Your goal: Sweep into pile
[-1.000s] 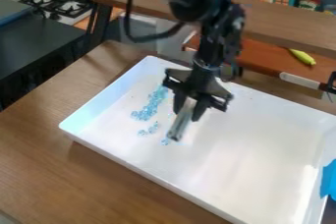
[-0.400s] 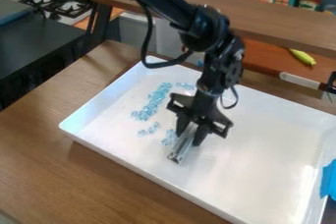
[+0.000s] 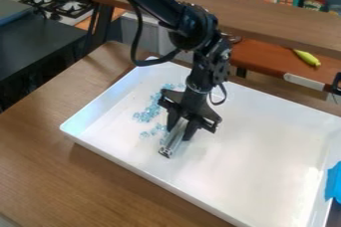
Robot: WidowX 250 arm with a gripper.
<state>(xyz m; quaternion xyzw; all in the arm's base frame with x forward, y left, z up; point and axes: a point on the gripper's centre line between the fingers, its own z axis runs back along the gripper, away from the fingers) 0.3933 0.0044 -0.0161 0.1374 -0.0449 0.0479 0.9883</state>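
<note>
1. Moved the black gripper (image 3: 178, 129) up and leftward in the view since the previous frame, carrying the grey bar (image 3: 171, 144) along toward the blue pieces (image 3: 146, 115).
2. Shifted the nearest few blue pieces leftward, closer to the small group beside them; left the long curved cluster much as before.
3. Kept the jaws closed around the upper part of the grey bar, slanting its lower end down to the tray (image 3: 259, 156).
4. Lay, as blue pieces, in a loose trail on the left half of the tray, partly hidden behind the gripper and grey bar.
5. Set the tray on the wooden table (image 3: 47, 161), with a bright blue object (image 3: 334, 183) at its right side.
6. Placed beyond it a wooden shelf (image 3: 293, 32), a yellow-green object (image 3: 307, 57) on a reddish-brown surface (image 3: 263, 66) and a stove (image 3: 63, 4).
7. Looked translucent, small and lumpy in the blue pieces; long, narrow and shiny in the grey bar; smooth, white and low-walled in the tray; grained in the table.
</note>
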